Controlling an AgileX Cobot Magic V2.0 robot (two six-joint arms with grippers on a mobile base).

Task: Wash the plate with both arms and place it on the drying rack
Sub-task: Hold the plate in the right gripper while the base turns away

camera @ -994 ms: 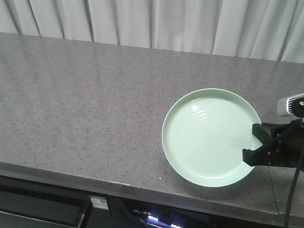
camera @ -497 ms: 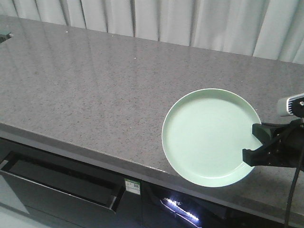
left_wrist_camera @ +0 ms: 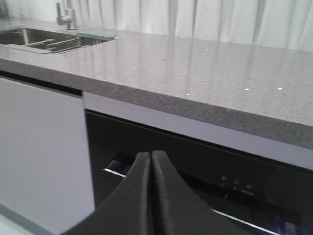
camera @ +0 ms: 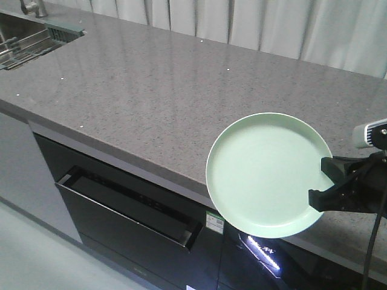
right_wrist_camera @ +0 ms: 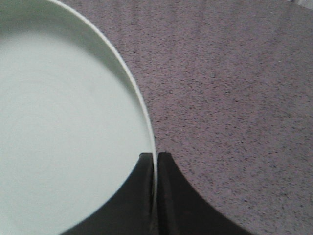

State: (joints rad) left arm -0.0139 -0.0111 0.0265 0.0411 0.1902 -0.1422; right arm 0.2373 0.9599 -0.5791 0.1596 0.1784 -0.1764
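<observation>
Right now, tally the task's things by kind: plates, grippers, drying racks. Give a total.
Plates: 1, the plate, clamped by its rim
Grippers: 2, left gripper and right gripper
Drying racks: 1, the drying rack
Total: 4

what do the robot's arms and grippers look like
Both are matte black. The left gripper is two angular, straight-edged wedge fingers with blunt tips; the right gripper has the same shape. In the front view, the blocky black right arm carries a small silver-grey camera block and a thin black cable. No markings show.
</observation>
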